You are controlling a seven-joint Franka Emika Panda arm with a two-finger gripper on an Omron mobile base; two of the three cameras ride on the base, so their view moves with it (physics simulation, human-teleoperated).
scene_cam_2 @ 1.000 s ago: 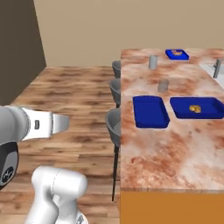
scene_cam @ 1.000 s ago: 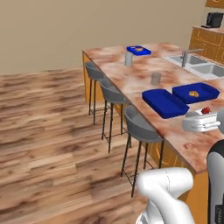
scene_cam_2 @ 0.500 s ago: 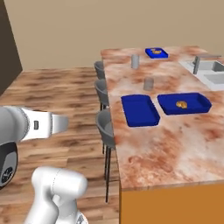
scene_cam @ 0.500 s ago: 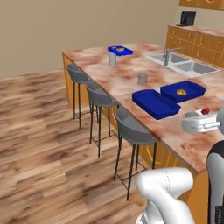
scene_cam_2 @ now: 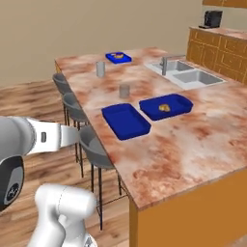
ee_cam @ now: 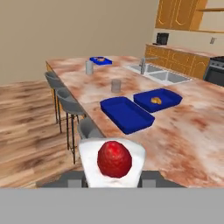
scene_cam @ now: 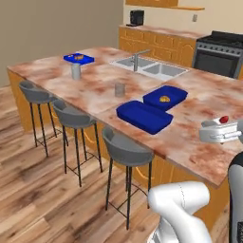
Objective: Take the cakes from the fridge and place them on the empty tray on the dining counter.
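I've got the white cake (ee_cam: 112,162) with the red cherry top pinched in the gripper (ee_cam: 112,177). The jaws sit narrow, one on each side of the slice, so it is held, not just resting. In the left base view the same slice (scene_cam: 219,129) rides at the hand, up in the air over the near end of the dining counter (scene_cam: 190,137).

The empty tray (ee_cam: 126,113) is my landmark. From the cake it lies straight ahead and lower down, with a stretch of bare marble between. Its long axis runs away from me, slanting a bit toward the stools (scene_cam_2: 94,147). The coming move is a further turn of the base to the right, with the cake still held.

Just beside the empty tray, on the sink side, is the other tray (ee_cam: 157,99) with a golden pastry in it. The two rims are close, so that's the wrong-target risk if I drift that way. Beyond the empty tray stands a small grey cup (ee_cam: 115,85). Farther off is a taller cup (ee_cam: 89,67) and a small blue plate (ee_cam: 100,59) with food on it. The sink (ee_cam: 162,75) lies past the pastry tray.

There's only one arm, so no choice of hand. I see no second cake on the counter, and the empty tray has nothing in it, so I'd call the task early, with this first slice still to be set down.
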